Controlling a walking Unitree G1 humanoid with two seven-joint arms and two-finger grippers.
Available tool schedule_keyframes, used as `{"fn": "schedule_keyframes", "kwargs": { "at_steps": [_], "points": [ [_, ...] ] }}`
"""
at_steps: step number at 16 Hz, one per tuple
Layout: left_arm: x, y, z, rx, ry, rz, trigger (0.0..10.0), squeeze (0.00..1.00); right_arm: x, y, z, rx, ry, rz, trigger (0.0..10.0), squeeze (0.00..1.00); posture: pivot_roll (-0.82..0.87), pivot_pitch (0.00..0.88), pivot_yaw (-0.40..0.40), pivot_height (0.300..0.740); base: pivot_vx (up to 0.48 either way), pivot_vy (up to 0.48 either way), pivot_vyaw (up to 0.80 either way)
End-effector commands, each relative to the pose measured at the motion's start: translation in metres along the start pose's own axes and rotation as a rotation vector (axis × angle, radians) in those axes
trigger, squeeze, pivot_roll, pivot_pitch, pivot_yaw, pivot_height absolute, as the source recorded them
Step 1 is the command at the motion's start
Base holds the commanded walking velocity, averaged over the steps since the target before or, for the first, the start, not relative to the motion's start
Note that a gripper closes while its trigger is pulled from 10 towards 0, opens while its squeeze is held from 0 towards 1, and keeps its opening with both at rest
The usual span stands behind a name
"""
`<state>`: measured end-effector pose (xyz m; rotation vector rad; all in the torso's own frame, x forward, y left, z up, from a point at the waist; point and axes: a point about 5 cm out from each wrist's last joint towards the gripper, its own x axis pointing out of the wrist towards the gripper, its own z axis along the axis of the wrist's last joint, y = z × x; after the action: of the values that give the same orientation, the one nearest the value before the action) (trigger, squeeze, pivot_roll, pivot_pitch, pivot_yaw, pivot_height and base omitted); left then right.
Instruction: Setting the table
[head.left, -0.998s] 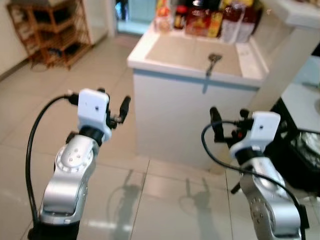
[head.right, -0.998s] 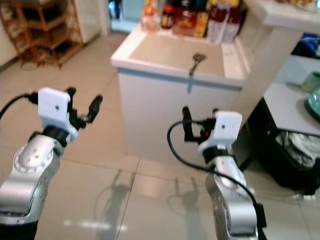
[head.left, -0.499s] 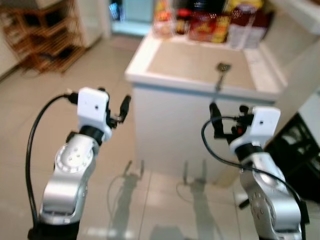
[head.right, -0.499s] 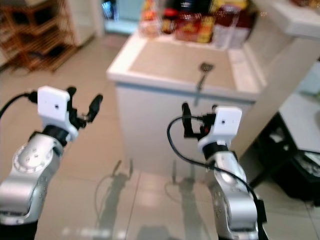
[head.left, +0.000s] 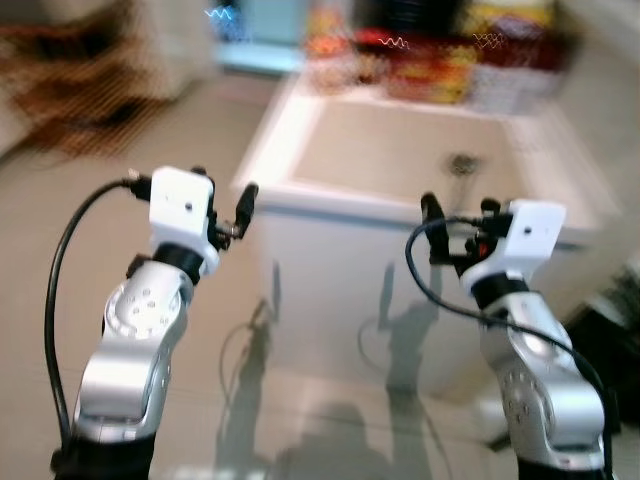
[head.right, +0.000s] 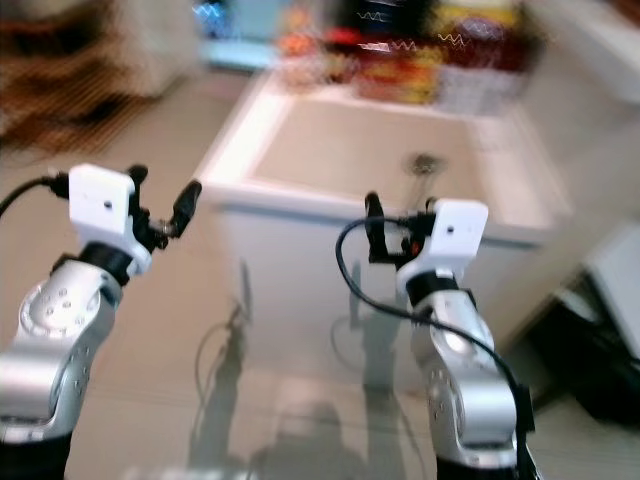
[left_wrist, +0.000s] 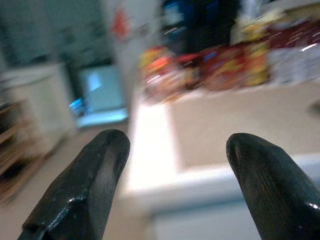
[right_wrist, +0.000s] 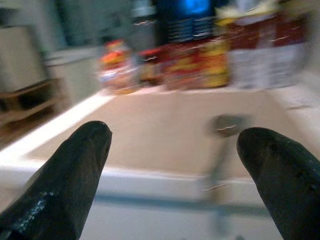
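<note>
A white counter (head.left: 380, 150) with a beige top stands just ahead of me. On that top lies a metal utensil (head.left: 460, 163), seen blurred as a spoon or ladle, also in the right wrist view (right_wrist: 222, 125). My left gripper (head.left: 222, 195) is raised before the counter's left corner, open and holding nothing; its two fingers stand wide apart in the left wrist view (left_wrist: 172, 145). My right gripper (head.left: 458, 215) is raised in front of the counter's near edge, a little short of the utensil, open and holding nothing (right_wrist: 175, 135).
A row of bottles and packets (head.left: 430, 65) lines the counter's far edge. A wooden shelf (head.left: 80, 100) stands far left, blurred. Something dark (head.left: 610, 330) sits low at the right of the counter. Tiled floor (head.left: 60, 200) stretches to the left.
The whole picture has shifted and blurred: the camera has come closer to the counter, which now looms larger. Both arms keep the same raised pose with fingers open.
</note>
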<state>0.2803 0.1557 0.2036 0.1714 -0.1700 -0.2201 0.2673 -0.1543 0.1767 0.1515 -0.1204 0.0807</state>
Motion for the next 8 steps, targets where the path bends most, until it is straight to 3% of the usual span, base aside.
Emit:
{"fn": "schedule_keyframes", "kwargs": {
  "at_steps": [1, 4, 6, 8],
  "points": [
    [0.000, -0.008, -0.002, -0.011, 0.011, -0.032, 10.0, 0.00, -0.001, -0.007, 0.004, -0.011, 0.003, -0.031, 10.0, 0.00, 0.07, 0.005, -0.032, 0.740, 0.480, 0.000, 0.00],
    [0.000, -0.011, -0.001, -0.013, 0.008, -0.053, 10.0, 0.00, 0.002, -0.011, 0.007, -0.026, 0.032, -0.084, 10.0, 0.00, 0.06, 0.007, -0.027, 0.740, 0.480, 0.000, 0.00],
    [0.001, -0.014, -0.001, -0.014, 0.012, -0.072, 10.0, 0.00, 0.000, -0.011, 0.011, -0.014, 0.022, -0.083, 10.0, 0.00, 0.06, 0.008, -0.021, 0.740, 0.480, 0.000, -0.68],
    [0.001, -0.019, -0.004, 0.007, 0.027, -0.096, 10.0, 0.00, -0.004, -0.008, 0.012, -0.020, 0.033, -0.055, 10.0, 0.00, 0.05, 0.013, -0.017, 0.740, 0.154, 0.000, 0.00]
  ]
}}
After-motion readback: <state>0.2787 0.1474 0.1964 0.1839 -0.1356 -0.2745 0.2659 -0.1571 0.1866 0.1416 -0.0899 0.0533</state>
